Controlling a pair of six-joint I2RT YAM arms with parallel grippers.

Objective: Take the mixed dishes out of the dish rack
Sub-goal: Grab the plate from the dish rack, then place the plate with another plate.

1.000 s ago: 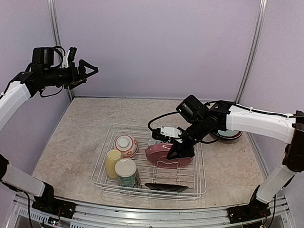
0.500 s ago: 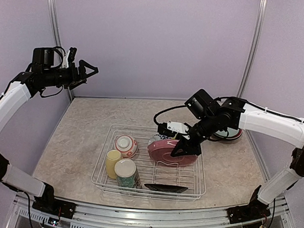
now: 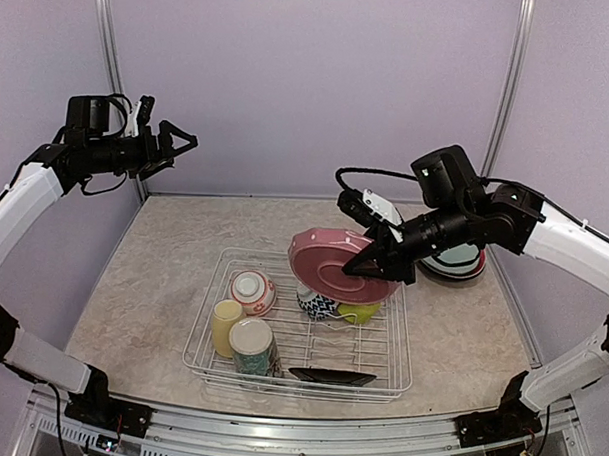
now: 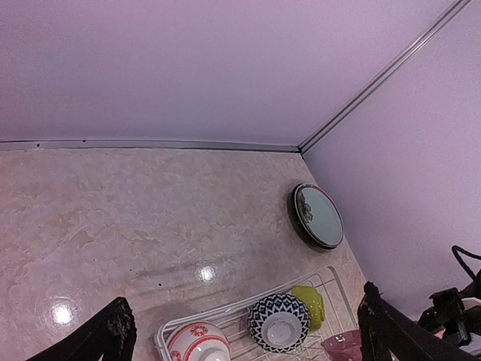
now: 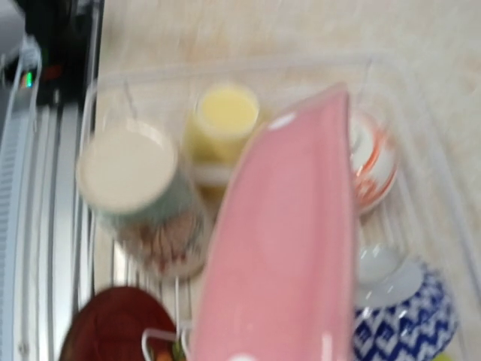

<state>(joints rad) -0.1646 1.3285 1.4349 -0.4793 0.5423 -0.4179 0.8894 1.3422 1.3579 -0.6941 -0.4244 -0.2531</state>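
Upper left: my left end effector hangs released, fingers spread. Centre: the pink plate is tilted above the dish rack, clamped by its rim in the right end effector. Risk: a fast swing could slip it onto the black-and-white bowl beneath.

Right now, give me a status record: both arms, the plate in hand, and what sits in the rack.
right gripper: shut on the rim of the pink plate, which is tilted above the dish rack
left gripper: open, empty, high at the left
in rack: red-patterned bowl, yellow mug, floral cup, black-and-white bowl, lime-green bowl, black plate
outside rack: stacked plates on the table, far right
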